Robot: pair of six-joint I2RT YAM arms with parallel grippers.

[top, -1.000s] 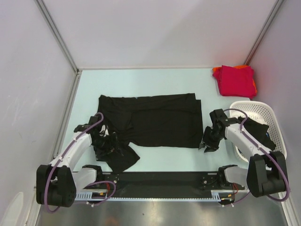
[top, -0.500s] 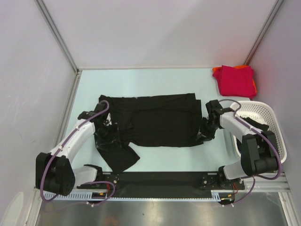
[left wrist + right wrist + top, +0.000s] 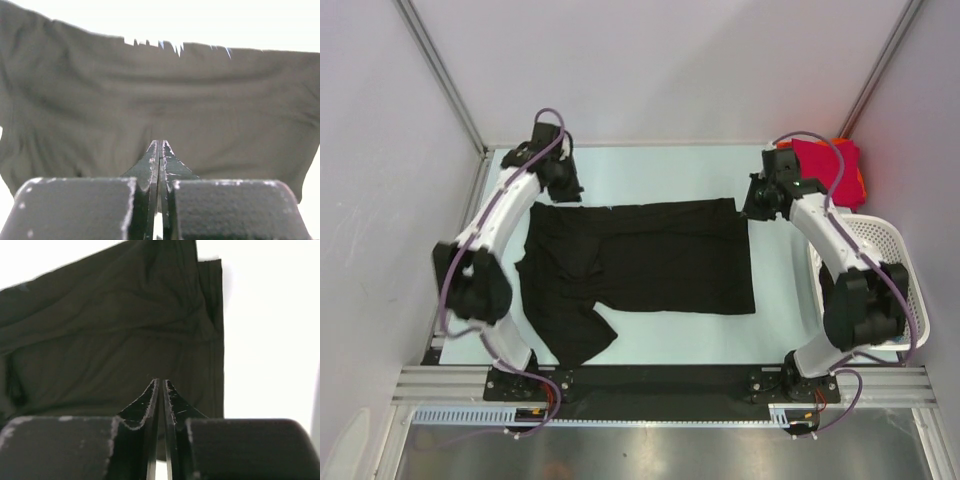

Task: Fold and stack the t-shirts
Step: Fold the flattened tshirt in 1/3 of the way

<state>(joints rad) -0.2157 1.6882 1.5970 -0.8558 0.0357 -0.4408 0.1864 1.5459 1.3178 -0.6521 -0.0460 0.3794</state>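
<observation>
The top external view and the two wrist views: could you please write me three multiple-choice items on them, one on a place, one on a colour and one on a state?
1. The folded red t-shirt lies:
A. at the far right corner of the table
B. on top of the spread t-shirt
C. at the near left edge

2. The spread t-shirt is:
A. orange
B. black
C. white

3. The left gripper is:
A. wide open
B. shut on a sleeve
C. shut, holding nothing

Answers:
1 A: the top view shows it by the back wall, on the right.
2 B: it looks dark in every view.
3 C: the left wrist view shows the fingers pressed together, and the top view puts the gripper past the shirt's far edge.
</observation>
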